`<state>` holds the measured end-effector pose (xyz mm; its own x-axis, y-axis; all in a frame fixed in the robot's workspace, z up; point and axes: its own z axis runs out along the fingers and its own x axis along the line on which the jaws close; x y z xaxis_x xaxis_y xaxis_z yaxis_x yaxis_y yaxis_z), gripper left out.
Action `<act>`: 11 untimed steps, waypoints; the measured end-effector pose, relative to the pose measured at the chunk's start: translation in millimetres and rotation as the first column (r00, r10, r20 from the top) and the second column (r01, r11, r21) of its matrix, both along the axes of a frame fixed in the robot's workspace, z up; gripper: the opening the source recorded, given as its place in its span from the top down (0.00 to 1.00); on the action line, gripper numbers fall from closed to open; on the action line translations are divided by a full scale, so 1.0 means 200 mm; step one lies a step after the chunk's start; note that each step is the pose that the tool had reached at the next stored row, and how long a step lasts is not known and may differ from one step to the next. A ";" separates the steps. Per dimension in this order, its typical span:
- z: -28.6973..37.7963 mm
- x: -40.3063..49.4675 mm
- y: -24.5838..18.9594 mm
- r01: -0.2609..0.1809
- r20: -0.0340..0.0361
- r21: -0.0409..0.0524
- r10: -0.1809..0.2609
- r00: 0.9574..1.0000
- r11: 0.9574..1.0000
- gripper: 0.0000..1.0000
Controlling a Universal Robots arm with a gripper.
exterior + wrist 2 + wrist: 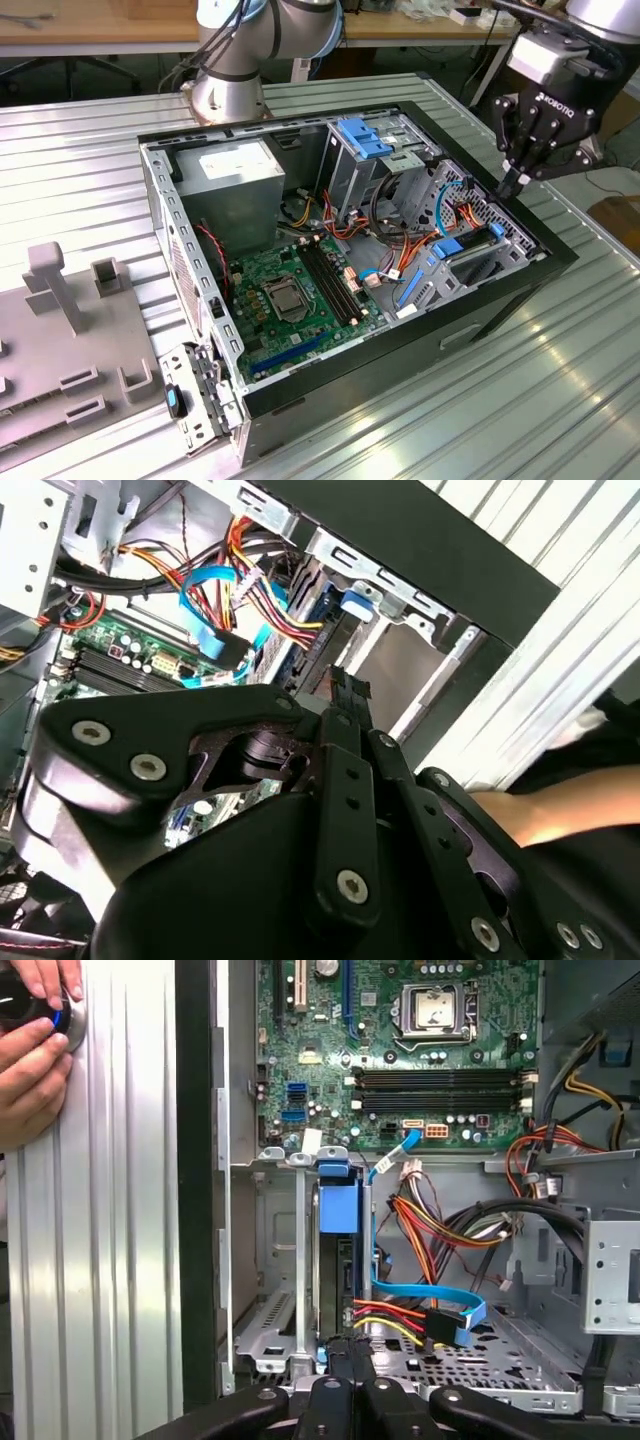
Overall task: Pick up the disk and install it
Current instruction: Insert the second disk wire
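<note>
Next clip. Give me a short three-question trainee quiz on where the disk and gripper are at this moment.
1. True or false: the disk lies outside the computer case.
2. The gripper is nearest to: A) the power supply, B) the drive bay holding the disk, C) the processor socket.
3. Is the gripper open or shut?
Key: 1 false, it stands edge-on in the drive bay; 2 B; 3 shut.
</note>
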<state>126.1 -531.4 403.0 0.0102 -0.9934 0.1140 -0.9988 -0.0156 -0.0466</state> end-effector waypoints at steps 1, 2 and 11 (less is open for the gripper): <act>0.000 -0.001 0.033 0.000 0.000 -0.013 0.000 1.000 1.000 0.89; 0.000 -0.001 0.059 0.000 0.000 -0.021 0.000 1.000 1.000 0.89; -0.003 -0.003 0.253 -0.003 -0.017 -0.106 0.001 1.000 0.994 0.89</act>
<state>125.4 -480.8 402.3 0.0152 -0.9758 0.2182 -0.9994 -0.0218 -0.0279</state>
